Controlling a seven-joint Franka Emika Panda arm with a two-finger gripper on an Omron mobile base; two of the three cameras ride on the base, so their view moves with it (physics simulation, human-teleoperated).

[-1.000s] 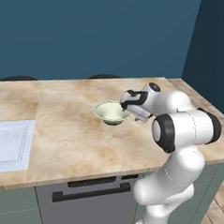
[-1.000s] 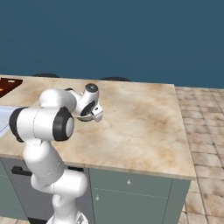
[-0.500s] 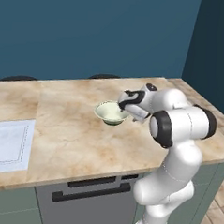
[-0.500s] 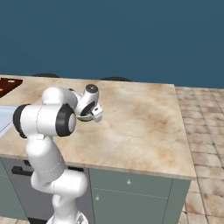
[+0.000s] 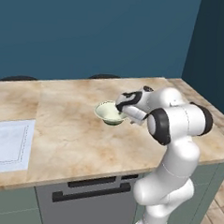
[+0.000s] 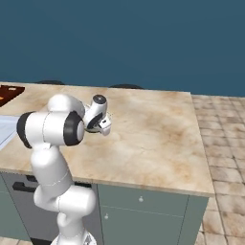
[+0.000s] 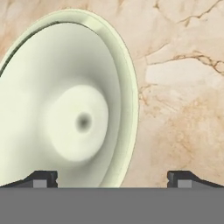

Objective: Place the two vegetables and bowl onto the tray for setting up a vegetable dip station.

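The pale greenish-white bowl (image 5: 108,112) stands upright on the marble counter, near its middle. My gripper (image 5: 124,109) is at the bowl's right rim, open and holding nothing. In the hand view the bowl (image 7: 65,100) lies on the left, and the gripper (image 7: 113,178) straddles its rim. One fingertip (image 7: 42,178) is over the bowl's inside and the other is over bare counter. From the right base camera the gripper (image 6: 102,125) shows past my forearm. The dark reddish-brown tray (image 6: 8,93) lies far to the left. The two vegetables are out of view.
A pale grey sink basin (image 5: 6,144) is set into the counter at the left. Two dark stool seats sit just behind the back edge. The counter ends to the right of my arm, with tiled floor (image 6: 225,143) beyond.
My hand has crept a little left and down, closer to the bowl's rim. The bowl has not moved and the jaws have stayed open.
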